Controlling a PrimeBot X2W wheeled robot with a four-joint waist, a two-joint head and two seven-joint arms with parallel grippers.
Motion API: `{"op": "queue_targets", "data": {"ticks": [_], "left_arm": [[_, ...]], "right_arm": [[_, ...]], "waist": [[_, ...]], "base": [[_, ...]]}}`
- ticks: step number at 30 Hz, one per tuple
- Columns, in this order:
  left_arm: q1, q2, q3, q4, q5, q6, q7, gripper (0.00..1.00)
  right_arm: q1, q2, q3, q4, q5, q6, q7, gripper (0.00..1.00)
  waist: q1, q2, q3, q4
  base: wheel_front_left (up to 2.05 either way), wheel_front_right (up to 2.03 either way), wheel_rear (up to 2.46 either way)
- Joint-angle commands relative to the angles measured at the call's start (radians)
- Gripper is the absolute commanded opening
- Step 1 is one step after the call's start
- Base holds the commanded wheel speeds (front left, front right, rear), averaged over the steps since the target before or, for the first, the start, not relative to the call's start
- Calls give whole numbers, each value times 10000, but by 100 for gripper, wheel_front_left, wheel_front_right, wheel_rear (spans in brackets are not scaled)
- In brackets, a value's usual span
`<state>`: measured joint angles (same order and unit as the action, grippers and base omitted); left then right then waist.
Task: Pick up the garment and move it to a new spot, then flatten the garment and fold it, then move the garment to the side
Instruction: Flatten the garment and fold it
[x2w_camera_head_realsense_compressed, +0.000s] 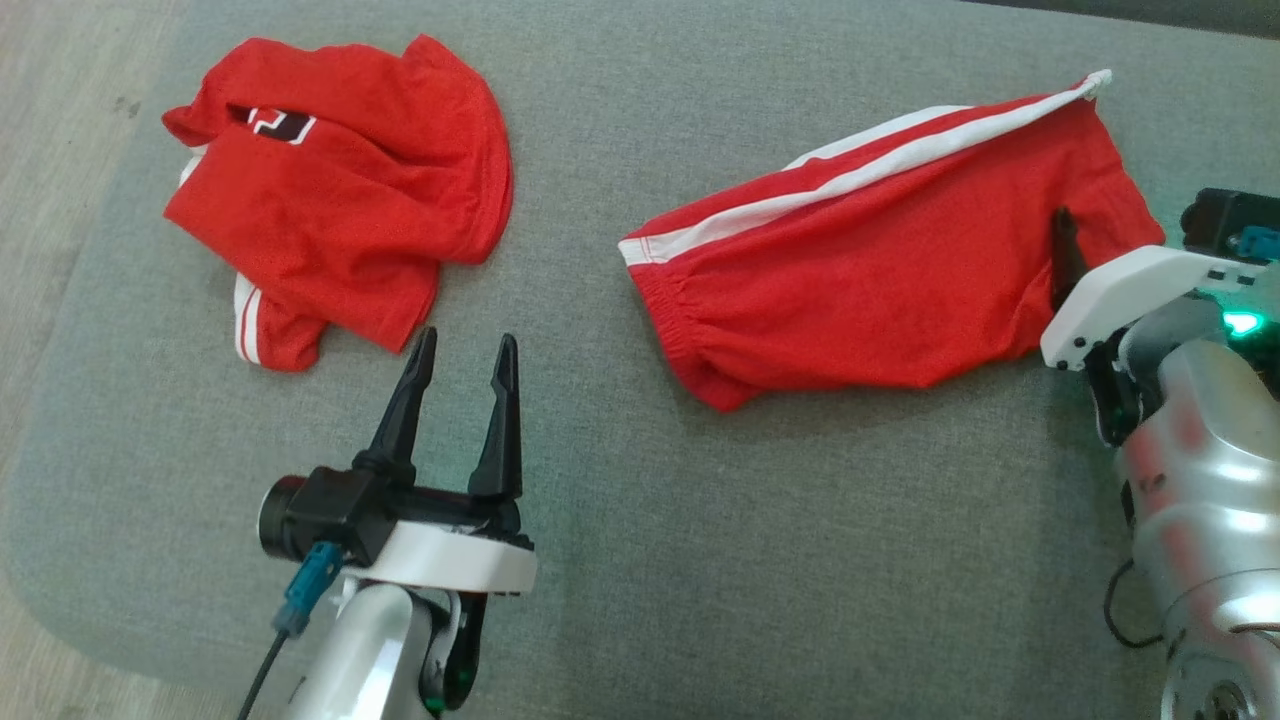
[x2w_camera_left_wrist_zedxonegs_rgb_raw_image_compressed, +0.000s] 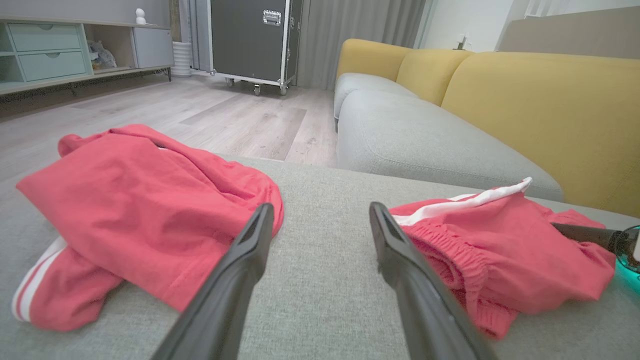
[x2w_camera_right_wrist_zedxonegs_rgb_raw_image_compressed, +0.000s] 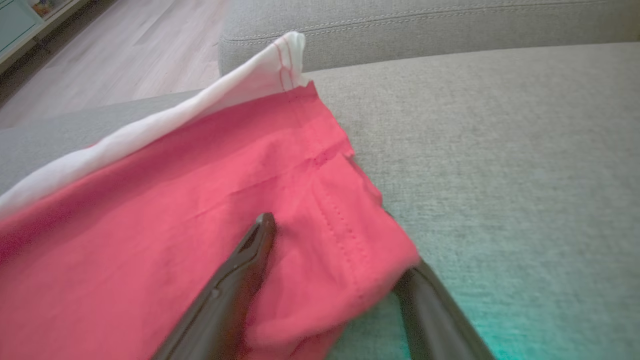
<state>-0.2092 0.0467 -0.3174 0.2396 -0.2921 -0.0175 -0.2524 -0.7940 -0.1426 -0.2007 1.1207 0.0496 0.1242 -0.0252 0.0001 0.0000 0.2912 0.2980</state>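
Lying on a grey cushion (x2w_camera_head_realsense_compressed: 640, 480): at its right, red shorts (x2w_camera_head_realsense_compressed: 880, 280) with white side stripes; at its left, crumpled, a red shirt (x2w_camera_head_realsense_compressed: 340, 210). Straddling the shorts' hem corner with the right gripper (x2w_camera_right_wrist_zedxonegs_rgb_raw_image_compressed: 340, 245), jaws gaping, one finger lying atop the cloth, the other under it, clamping nothing; hovering near the shirt, the left gripper (x2w_camera_head_realsense_compressed: 467, 340), jaws spread, holding nothing.

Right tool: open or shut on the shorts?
Open. The right tool has its fingers apart across the hem of the red shorts: one on top of the cloth, the other at its edge.
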Motion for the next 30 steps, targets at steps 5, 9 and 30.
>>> {"op": "queue_targets", "data": {"ticks": [5,9,30], "left_arm": [[-321,36,318,-389,-13,63,-93,100],[-222,36,197,-279,-16,-88,-93,100],[543,36,655,-326,1248,-152,-93,100]], "right_arm": [[-60,1,818,438,231,65,-111,0],[-87,-27,1263,465,546,65,-755,0],[2563,-709,-1037,-292,1384,65,-2358,0]], "waist": [[-1,0,-149,24],[-1,0,-307,-101],[-1,0,-1835,-1377]], "base": [[0,0,0],[0,0,0],[0,0,0]]}}
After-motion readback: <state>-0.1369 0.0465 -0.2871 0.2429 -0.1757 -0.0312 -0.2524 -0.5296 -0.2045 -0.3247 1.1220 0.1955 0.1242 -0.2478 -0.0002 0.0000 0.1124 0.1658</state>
